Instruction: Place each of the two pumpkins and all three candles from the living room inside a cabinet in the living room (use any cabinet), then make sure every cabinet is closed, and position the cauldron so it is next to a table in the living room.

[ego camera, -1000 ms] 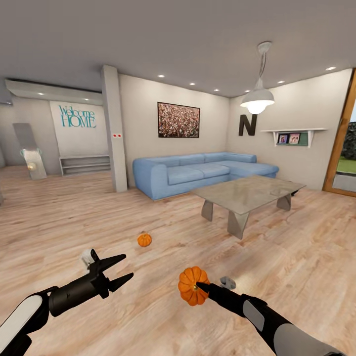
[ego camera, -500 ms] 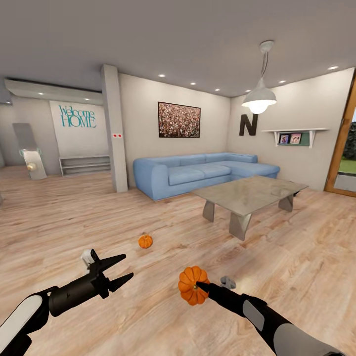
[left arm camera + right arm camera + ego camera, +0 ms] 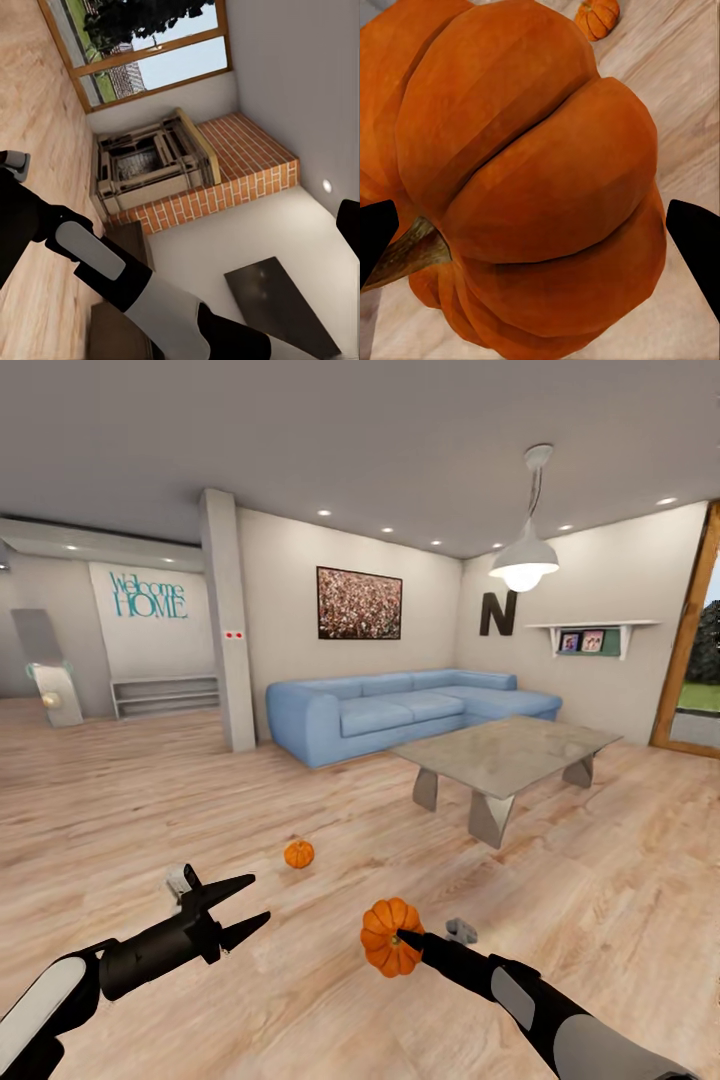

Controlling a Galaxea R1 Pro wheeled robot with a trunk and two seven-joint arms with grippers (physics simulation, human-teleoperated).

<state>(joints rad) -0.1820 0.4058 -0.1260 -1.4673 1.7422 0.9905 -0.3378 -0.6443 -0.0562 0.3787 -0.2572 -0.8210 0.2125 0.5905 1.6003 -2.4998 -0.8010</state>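
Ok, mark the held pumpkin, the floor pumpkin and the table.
Held pumpkin (image 3: 385, 940), head view, orange body beside the right gripper.
Floor pumpkin (image 3: 298, 854), head view, its middle.
Table (image 3: 505, 750), head view, bare glass top.

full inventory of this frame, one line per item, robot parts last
pumpkins: 2, orange; larger one held in the right gripper, smaller one on the floor ahead
coffee table: 1, glassy top on grey legs; right of centre
sofa: 1, light blue; against the back wall
pendant lamp: 1, white; above the table
wall picture: 1, reddish; above the sofa
letter N: 1, dark; on the right wall
wall shelf: 1, white, with photo frames
Welcome HOME sign: 1, teal; far left wall
brick fireplace: 1, red brick; left wrist view
floor: pale wood planks
left gripper: black, open, empty
right gripper: black, shut on the larger pumpkin
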